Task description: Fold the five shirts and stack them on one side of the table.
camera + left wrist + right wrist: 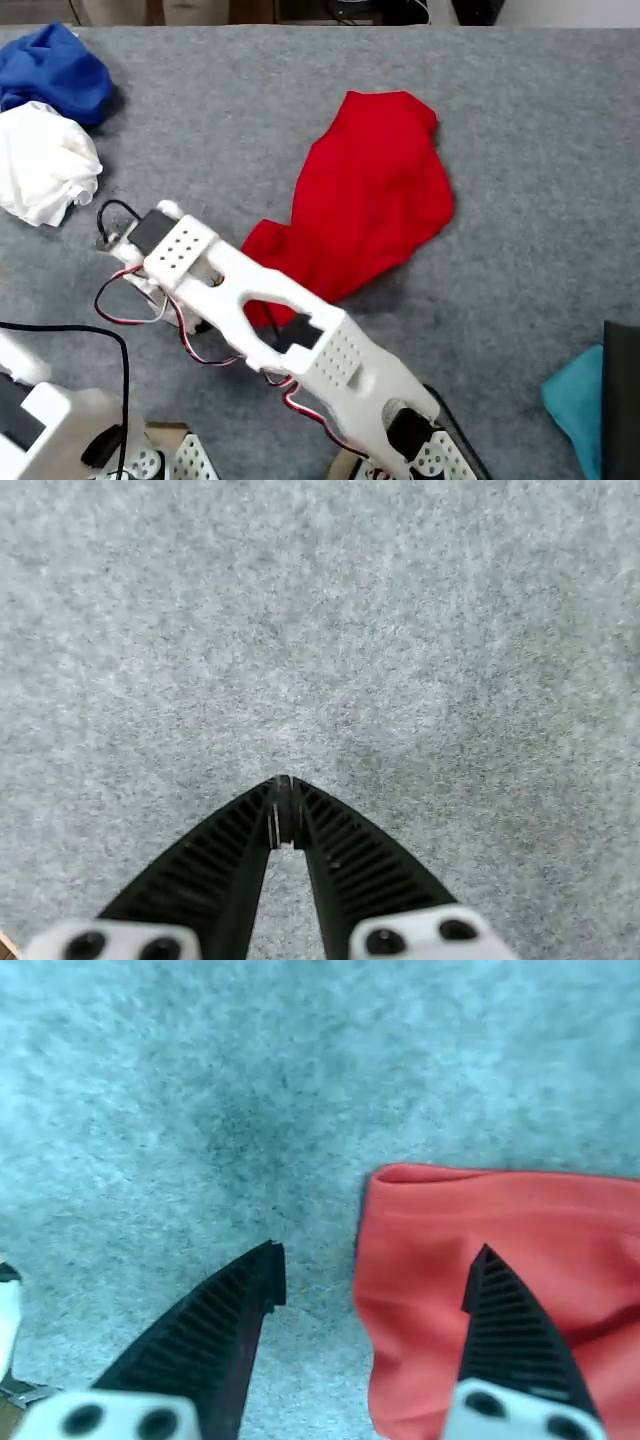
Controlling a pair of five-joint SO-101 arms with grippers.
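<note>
A crumpled red shirt (370, 190) lies in the middle of the grey table. My right arm (300, 320) stretches from the near edge across the shirt's near-left corner. In the right wrist view my right gripper (380, 1252) is open just above the shirt's hemmed edge (480, 1210), with one finger (510, 1330) over the red cloth and the other finger (220, 1320) over bare carpet. My left gripper (282, 780) is shut with nothing in it, above bare grey carpet. A blue shirt (55, 65) and a white shirt (45, 160) lie bunched at the far left.
A teal shirt (578, 400) lies at the near right edge beside a dark object (622, 400). The left arm's base (40, 420) and cables (130, 320) sit at the near left. Open grey carpet (530, 150) lies to the right of the red shirt.
</note>
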